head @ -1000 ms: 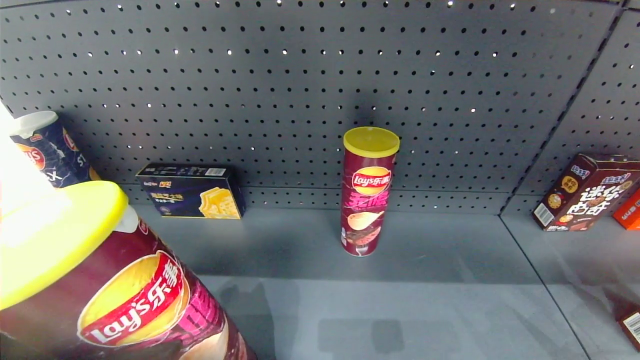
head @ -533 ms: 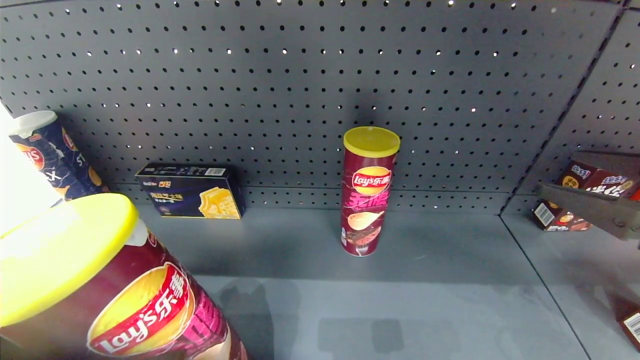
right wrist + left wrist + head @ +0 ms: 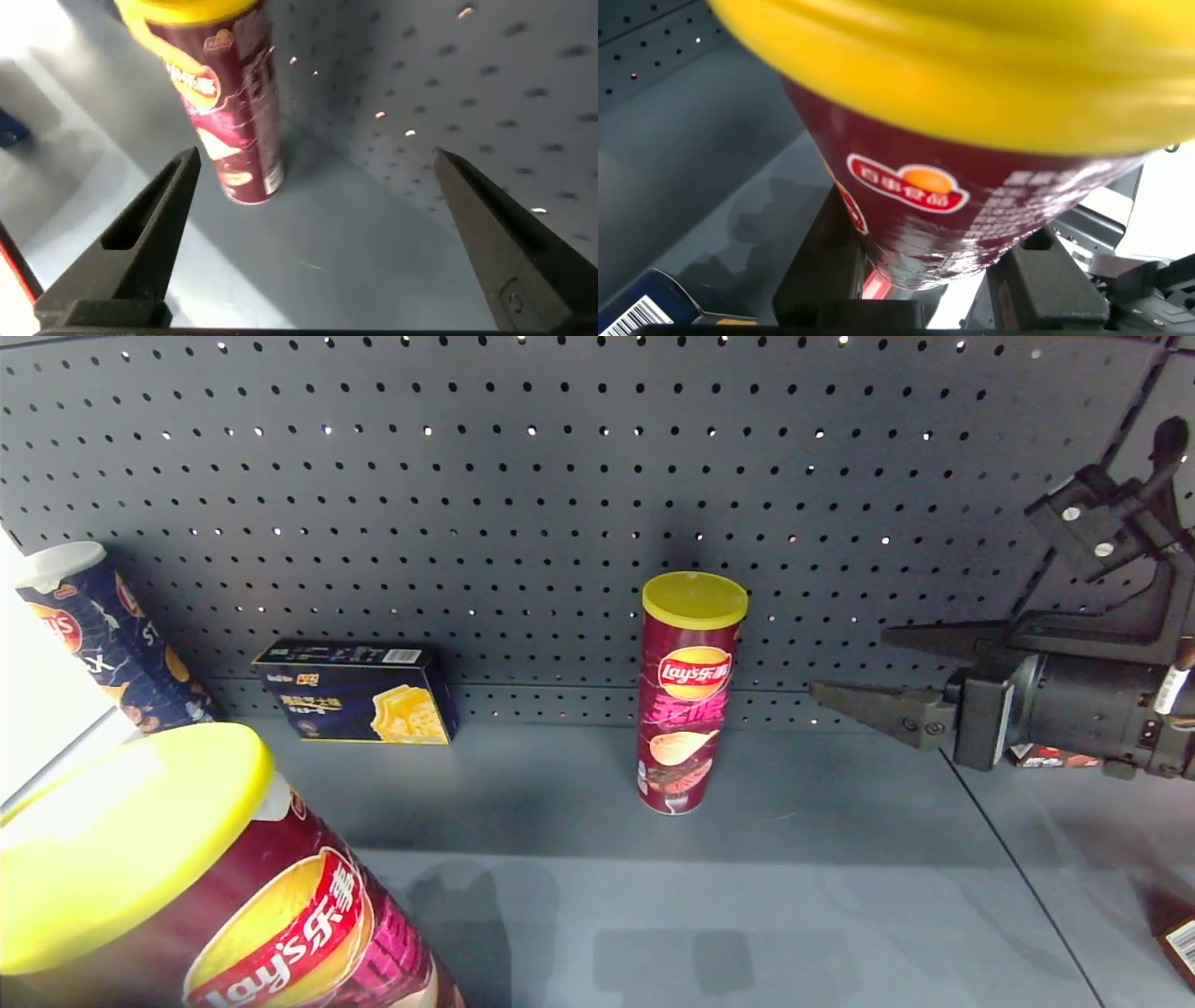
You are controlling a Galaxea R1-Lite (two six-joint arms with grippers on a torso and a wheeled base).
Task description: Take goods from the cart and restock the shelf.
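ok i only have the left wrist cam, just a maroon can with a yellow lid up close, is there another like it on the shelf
Observer: Yes, a standing can of the same kind is upright mid-shelf, to the right of the held can.
Operator: where's the right gripper
Observer: The right gripper is open to the right of the standing can, pointing at it and not touching.
Operator: anything left of that can
Observer: A dark blue box sits against the back wall, and a dark blue can with a white lid is at the far left.
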